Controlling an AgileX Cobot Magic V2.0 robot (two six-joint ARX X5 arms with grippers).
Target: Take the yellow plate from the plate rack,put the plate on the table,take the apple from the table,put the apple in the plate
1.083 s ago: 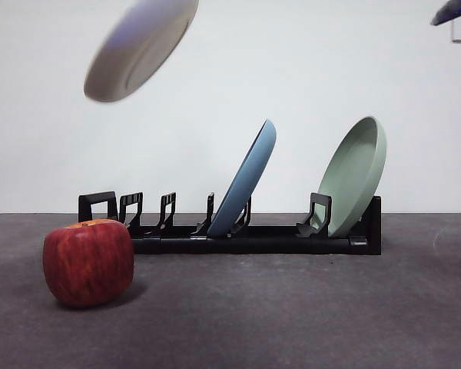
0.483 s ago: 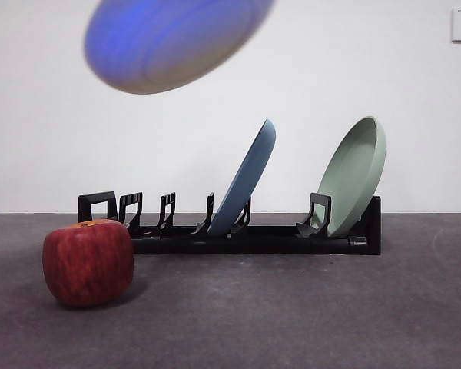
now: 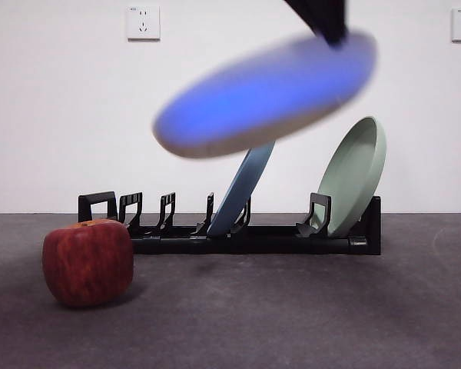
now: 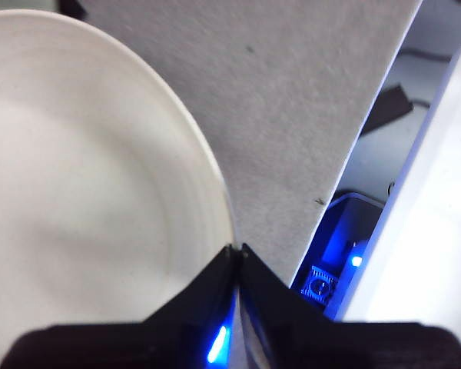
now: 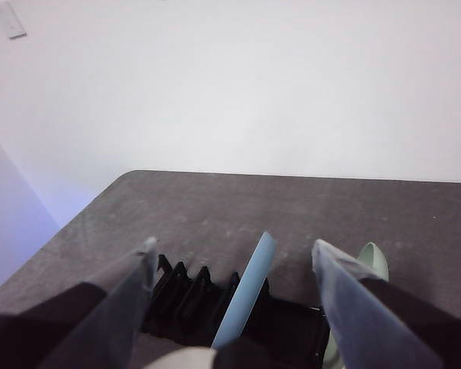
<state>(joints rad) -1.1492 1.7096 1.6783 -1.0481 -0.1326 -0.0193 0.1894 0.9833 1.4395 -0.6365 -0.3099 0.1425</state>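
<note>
The apple (image 3: 87, 262) sits on the table (image 3: 292, 323) far down and off to the side of the working gripper, with open table between it and the black plate rack (image 3: 230, 231). If the yellow plate comes down over that side, its low edge could knock the apple and set it rolling.

In the air in front of the rack hangs the yellow plate (image 3: 265, 96), blurred and bluish from below, tilted with its far end low and its near end high. The left gripper (image 4: 237, 257) has its jaws pressed closed on the plate's rim, with only a thin edge pinched between them; in the front view it shows as a dark tip at the plate's high end (image 3: 323, 19). That is a small hold on a wide, shallow plate, so the plate could swivel or slip out if the arm swings or stops sharply.

Behind the plate stands the blue plate (image 3: 242, 192), leaning in its slot, its top edge hidden behind the yellow plate. A straight descent from here would likely bring the yellow plate down on the table in front of the rack. Further along, below and beyond the gripper, the pale green plate (image 3: 355, 175) leans at the rack's end.

The right gripper (image 5: 234, 296) waits above the rack, jaws spread wide and empty.
</note>
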